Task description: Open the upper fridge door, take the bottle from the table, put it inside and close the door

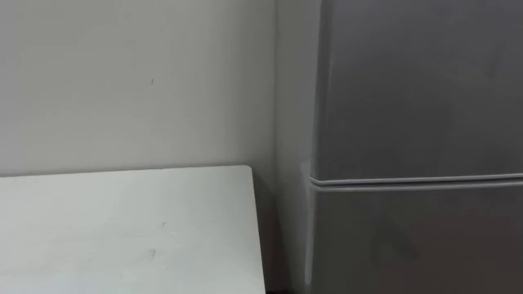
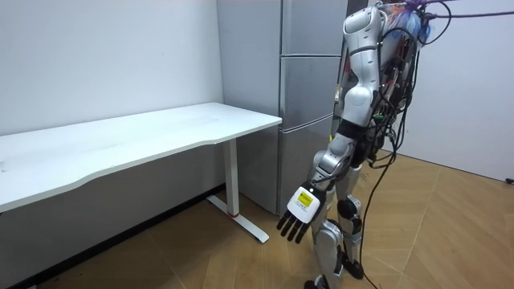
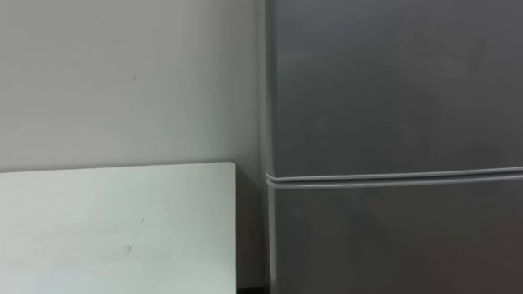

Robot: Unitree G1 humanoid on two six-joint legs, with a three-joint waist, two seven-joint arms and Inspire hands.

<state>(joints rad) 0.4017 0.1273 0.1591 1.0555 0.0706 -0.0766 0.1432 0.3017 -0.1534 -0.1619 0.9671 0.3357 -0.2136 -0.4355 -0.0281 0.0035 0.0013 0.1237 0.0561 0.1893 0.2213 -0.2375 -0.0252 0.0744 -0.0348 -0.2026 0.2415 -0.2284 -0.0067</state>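
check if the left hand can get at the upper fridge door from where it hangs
Probably yes, once raised: the left hand hangs open at thigh height close by the fridge, with nothing between them. The upper door is shut and sits well above the hand.

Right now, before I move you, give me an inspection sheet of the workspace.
Surface: white table, top bare, to the robot's left of the fridge.
Job's things: grey fridge straight ahead of the robot, doors shut.
Clutter: nothing seen.
Hands: left hand hangs open beside the leg, holding nothing.
Cables: the robot's own, nothing else seen.
Surroundings: pale wall behind the table, wooden floor.
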